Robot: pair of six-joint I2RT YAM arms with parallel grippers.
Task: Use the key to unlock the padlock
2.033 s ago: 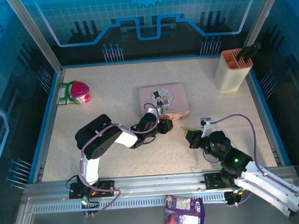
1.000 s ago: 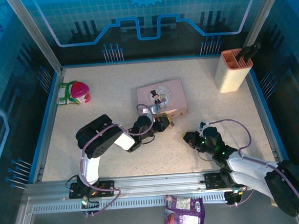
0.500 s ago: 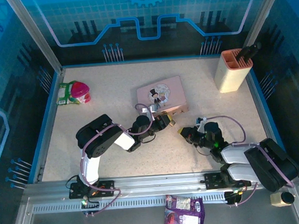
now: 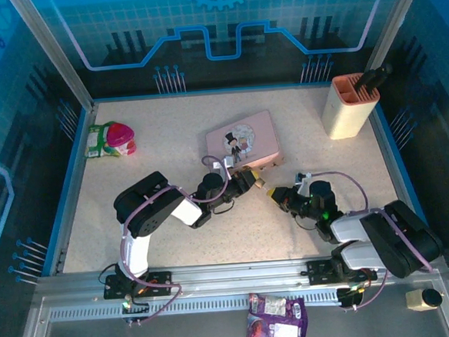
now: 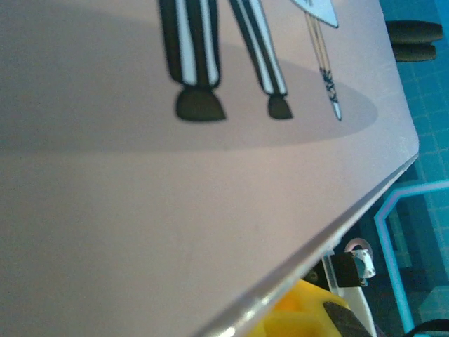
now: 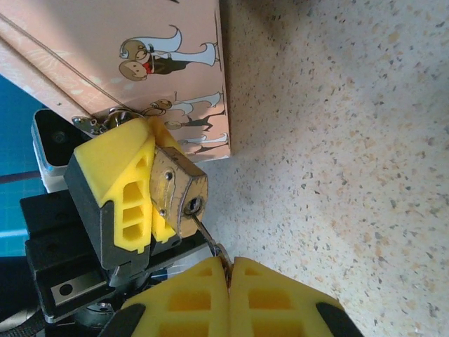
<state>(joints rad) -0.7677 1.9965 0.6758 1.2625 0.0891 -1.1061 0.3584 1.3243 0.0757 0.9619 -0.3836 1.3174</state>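
One brass padlock (image 6: 174,188), key (image 6: 206,231) seemingly inserted.

1. Left arm (image 4: 146,206) lies folded low, elbow out left, forearm reaching right.
2. Left gripper (image 4: 249,181) is clamped on the padlock (image 6: 179,188).
3. Right arm (image 4: 387,238) doubles back, forearm reaching left.
4. Right gripper (image 6: 229,270) has its pads pressed together, apparently pinching the key (image 6: 205,232).
5. The grippers face each other, tips near.

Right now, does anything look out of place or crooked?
The pink tin lies askew to the edges of the table, crowding the left hand. A purple snack packet lies off the table, on the near rail.
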